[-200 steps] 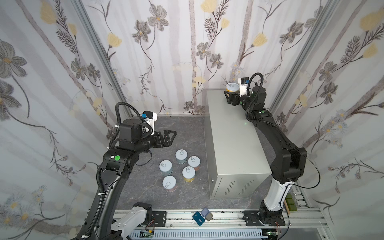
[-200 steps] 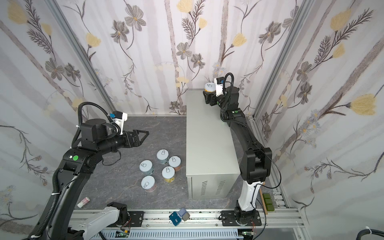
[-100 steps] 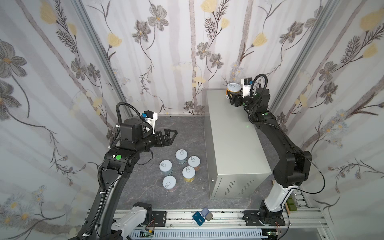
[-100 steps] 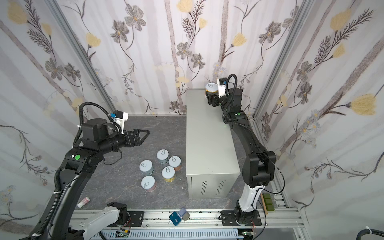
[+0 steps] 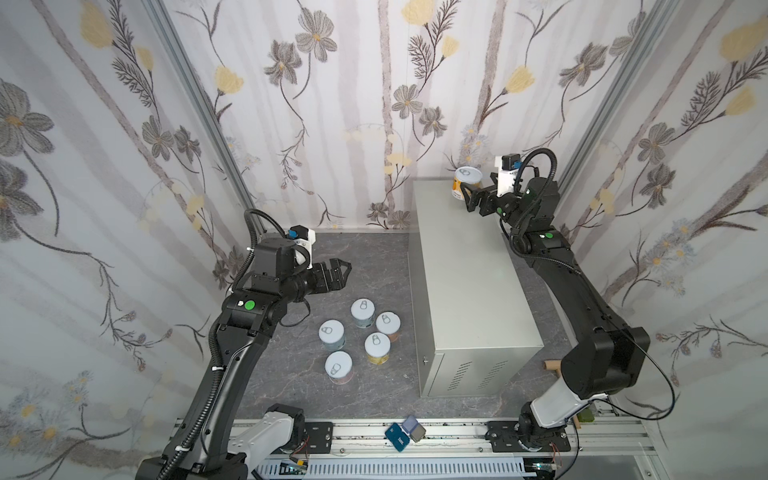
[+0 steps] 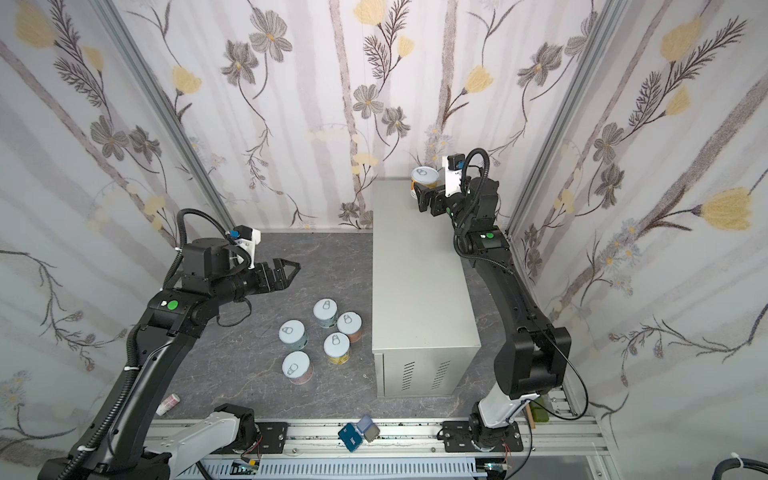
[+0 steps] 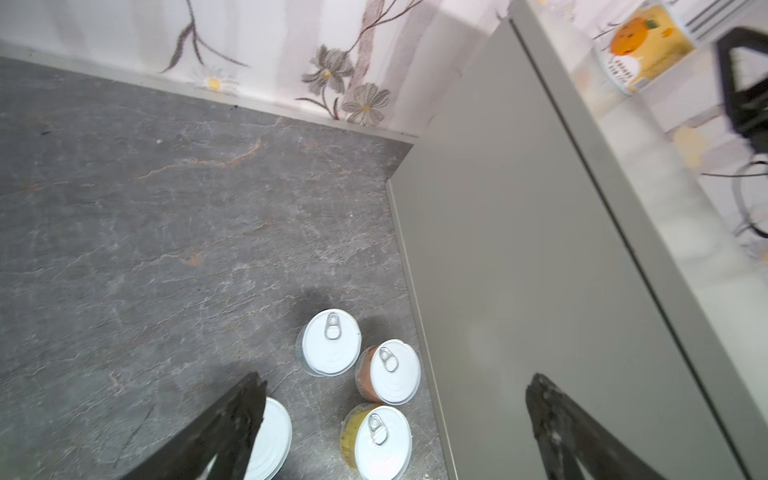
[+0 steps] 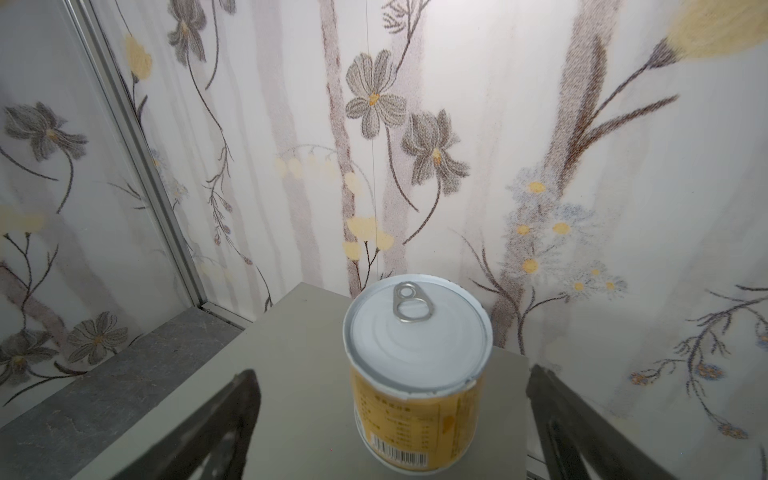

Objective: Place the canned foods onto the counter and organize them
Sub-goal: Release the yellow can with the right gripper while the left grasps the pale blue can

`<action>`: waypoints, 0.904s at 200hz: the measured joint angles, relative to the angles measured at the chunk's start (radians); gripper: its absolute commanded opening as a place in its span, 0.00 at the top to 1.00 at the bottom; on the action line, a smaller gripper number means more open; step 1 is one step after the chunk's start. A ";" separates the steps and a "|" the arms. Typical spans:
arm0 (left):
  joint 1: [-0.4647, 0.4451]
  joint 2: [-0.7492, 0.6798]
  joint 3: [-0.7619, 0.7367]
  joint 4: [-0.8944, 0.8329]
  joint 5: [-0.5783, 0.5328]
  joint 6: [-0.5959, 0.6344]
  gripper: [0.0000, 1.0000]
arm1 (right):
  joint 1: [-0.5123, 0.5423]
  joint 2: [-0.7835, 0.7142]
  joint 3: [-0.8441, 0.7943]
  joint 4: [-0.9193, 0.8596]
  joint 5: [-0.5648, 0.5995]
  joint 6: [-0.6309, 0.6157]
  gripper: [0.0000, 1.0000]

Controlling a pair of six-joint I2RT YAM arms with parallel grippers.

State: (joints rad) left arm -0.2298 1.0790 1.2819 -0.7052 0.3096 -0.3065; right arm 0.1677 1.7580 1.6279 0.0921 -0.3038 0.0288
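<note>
The right gripper [image 8: 392,374] has just opened and released the orange can [image 8: 417,332], which now stands at the far end of the counter [image 5: 469,291], so five cans [image 5: 376,340] still wait on the floor [image 5: 332,249] near the open left gripper [image 5: 340,272].

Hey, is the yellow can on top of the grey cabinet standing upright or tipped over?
Upright: the can stands on its base on the counter, pull-tab lid facing up.

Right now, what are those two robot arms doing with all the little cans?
They are moving cans onto the tall light grey metal counter. One yellow-and-orange silver-lidded can stands at its far end, between the right gripper's open fingers. Five more short round cans wait on the dark grey floor, and the left gripper hovers open near them.
</note>
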 measured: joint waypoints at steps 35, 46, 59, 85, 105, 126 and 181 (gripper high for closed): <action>0.000 0.038 -0.088 -0.010 -0.043 -0.011 0.00 | -0.013 -0.111 0.046 -0.244 0.108 0.090 0.00; 0.000 0.048 -0.119 -0.007 -0.046 -0.023 0.00 | -0.014 -0.136 0.054 -0.329 0.148 0.112 0.00; -0.002 0.070 -0.150 -0.002 -0.047 -0.037 0.00 | -0.011 -0.164 0.055 -0.430 0.174 0.128 0.00; -0.019 0.146 -0.181 0.009 -0.067 -0.063 0.00 | 0.004 -0.259 -0.005 -0.566 0.237 0.143 0.00; -0.050 0.221 -0.183 0.016 -0.121 -0.074 0.00 | 0.009 -0.358 -0.100 -0.595 0.259 0.146 0.00; -0.091 0.280 -0.190 0.024 -0.175 -0.079 0.00 | 0.013 -0.453 -0.179 -0.595 0.259 0.145 0.00; -0.148 0.447 -0.170 0.117 -0.233 -0.114 0.00 | 0.029 -0.612 -0.286 -0.579 0.184 0.134 0.00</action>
State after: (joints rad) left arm -0.3779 1.5265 1.1118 -0.5880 0.0769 -0.4210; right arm 0.1963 1.1458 1.3418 -0.4866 -0.1200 0.1627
